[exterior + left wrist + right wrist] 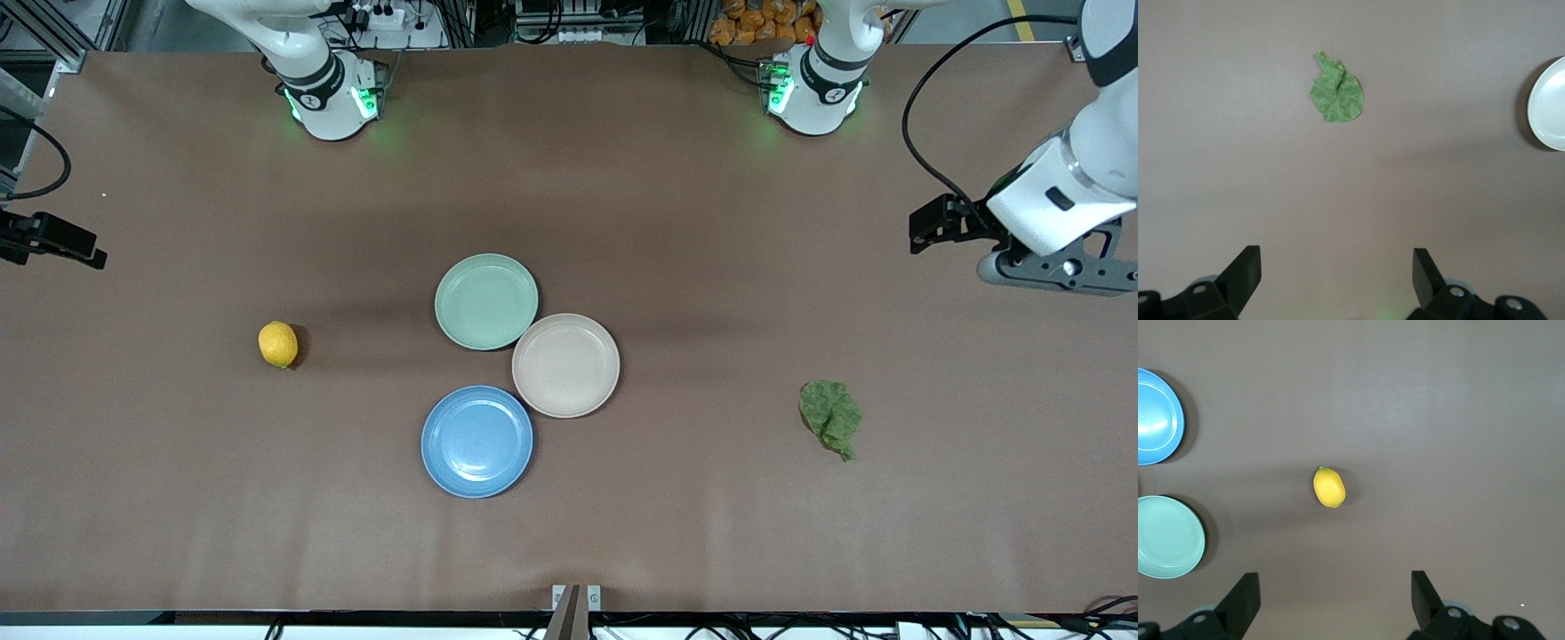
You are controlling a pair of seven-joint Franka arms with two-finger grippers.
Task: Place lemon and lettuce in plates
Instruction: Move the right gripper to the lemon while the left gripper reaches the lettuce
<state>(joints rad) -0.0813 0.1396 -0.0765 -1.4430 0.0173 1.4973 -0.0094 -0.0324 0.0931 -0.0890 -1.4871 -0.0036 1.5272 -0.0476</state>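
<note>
Even, soft overhead light covers the brown table, with no hard glare. Shadows are faint and short: a thin dark crescent hugs the lemon, a slim one edges the blue plate and the beige plate. Green glow from the arm bases spills onto the tabletop near the top of the front view. The lettuce and the wrist-view lemon look slightly soft; the fingers appear as dark silhouettes

Bare tabletop rings the lemon and the lettuce, each well apart from three close-set plates, mint-green, beige-pink and blue, clustered mid-table.
</note>
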